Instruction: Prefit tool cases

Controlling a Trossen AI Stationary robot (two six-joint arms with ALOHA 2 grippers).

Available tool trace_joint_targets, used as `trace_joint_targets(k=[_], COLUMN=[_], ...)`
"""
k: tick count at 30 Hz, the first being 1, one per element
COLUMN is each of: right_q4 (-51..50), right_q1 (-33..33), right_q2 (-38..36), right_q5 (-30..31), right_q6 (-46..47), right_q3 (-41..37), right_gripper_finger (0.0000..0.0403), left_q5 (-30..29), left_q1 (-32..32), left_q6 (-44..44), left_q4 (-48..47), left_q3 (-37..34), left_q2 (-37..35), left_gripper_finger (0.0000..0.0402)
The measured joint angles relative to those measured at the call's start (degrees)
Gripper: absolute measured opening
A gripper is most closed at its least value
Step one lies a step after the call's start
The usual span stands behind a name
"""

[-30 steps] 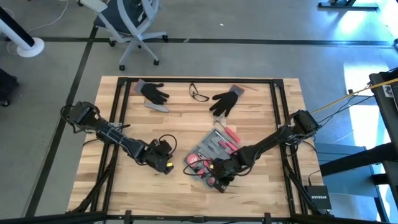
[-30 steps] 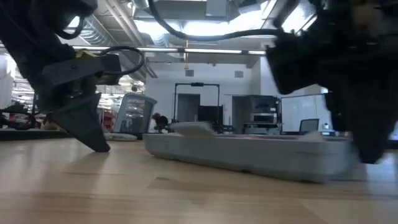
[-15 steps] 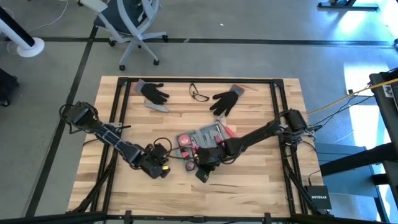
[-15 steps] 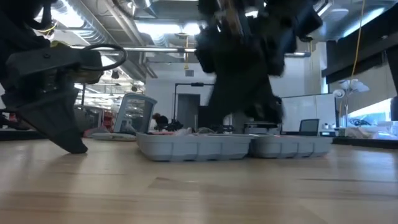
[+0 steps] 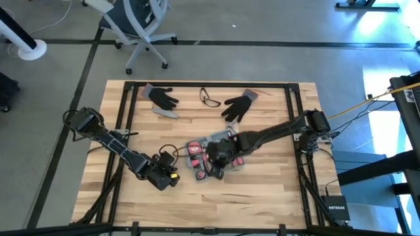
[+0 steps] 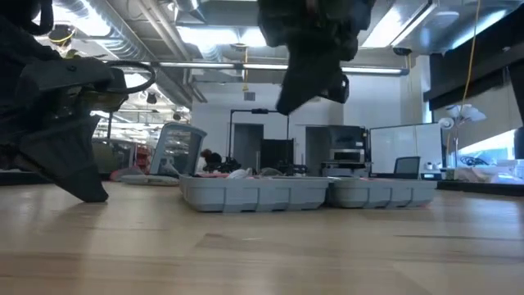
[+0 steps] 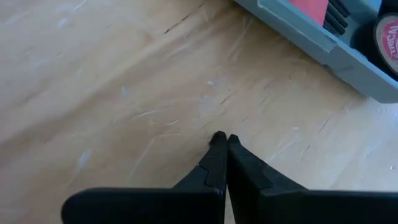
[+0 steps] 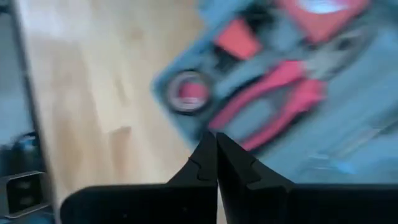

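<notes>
Swung inward since a second ago, the right gripper, fingers pressed together, hovers over the open tool case at mid-table, and a low pass could knock its tools loose, while the left gripper waits shut beside it.

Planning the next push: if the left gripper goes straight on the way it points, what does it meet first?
Probably the bare table top: the shut left gripper points steeply down at it, short of the tool case, though depth is uncertain.
</notes>
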Motion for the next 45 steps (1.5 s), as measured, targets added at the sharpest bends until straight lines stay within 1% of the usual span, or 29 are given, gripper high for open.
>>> trace_joint_targets(k=[4,6,10,13,17,20,22,24,27,32,34,36,39,45], right_q4=[-8.9,-12.3,-13.5,-12.7,-12.2,-10.1,-9.7,-9.9,-9.7,-7.2,-7.3,-6.9,-5.9,-4.7], right_q1=[-5.7,-9.6,-16.6,-20.1,-20.1,-19.3,-19.3,-19.0,-19.0,-18.1,-17.2,-16.9,-17.1,-17.1], right_q2=[-2.5,-4.8,-13.4,-19.3,-23.6,-23.1,-21.9,-20.8,-19.8,-18.8,-18.2,-17.6,-15.5,-9.1], right_q5=[4.1,4.7,6.0,4.2,4.3,2.9,2.9,4.7,7.2,6.5,8.3,9.9,10.0,12.3], right_q6=[-4.8,-6.6,-6.4,-3.4,1.9,1.7,-0.9,-3.7,-5.8,-5.7,-5.8,-5.8,-5.5,-5.3], right_q3=[-1.5,-3.5,-10.9,-17.1,-24.3,-27.2,-27.2,-27.1,-27.1,-27.0,-27.0,-27.0,-27.1,-27.0], right_gripper_finger=[0.0,0.0,0.0,0.0,0.0,0.0004,0.0013,0.0032,0.0076,0.0177,0.0216,0.0246,0.027,0.0275], left_q5=[0.9,0.4,-1.0,-1.3,-1.6,-1.6,-1.6,-1.3,-1.1,-1.1,-1.1,-1.1,-1.1,-1.1], left_q1=[1.2,2.1,4.0,5.0,5.7,6.4,6.9,7.4,7.4,7.4,7.4,7.4,7.4,7.4], left_q6=[3.0,5.0,7.8,7.8,10.7,10.7,10.3,9.5,7.6,5.6,4.8,3.5,2.8,2.5], left_q4=[-0.3,-0.1,-0.6,-1.8,-1.3,-1.3,-1.5,-1.5,-1.6,-1.6,-1.7,-2.1,-2.4,-2.7], left_q3=[2.2,2.9,3.2,3.2,3.2,3.2,3.2,3.2,3.2,3.2,3.3,3.3,3.3,3.3], left_q2=[-1.1,-2.2,-2.9,-3.0,-3.0,-3.0,-3.0,-3.0,-3.0,-3.0,-3.0,-3.0,-3.1,-3.1], left_gripper_finger=[0.0,0.0,0.0,0.0,0.0,0.0,0.0,0.0,0.0,0.0,0.0,0.0,0.0,0.0])
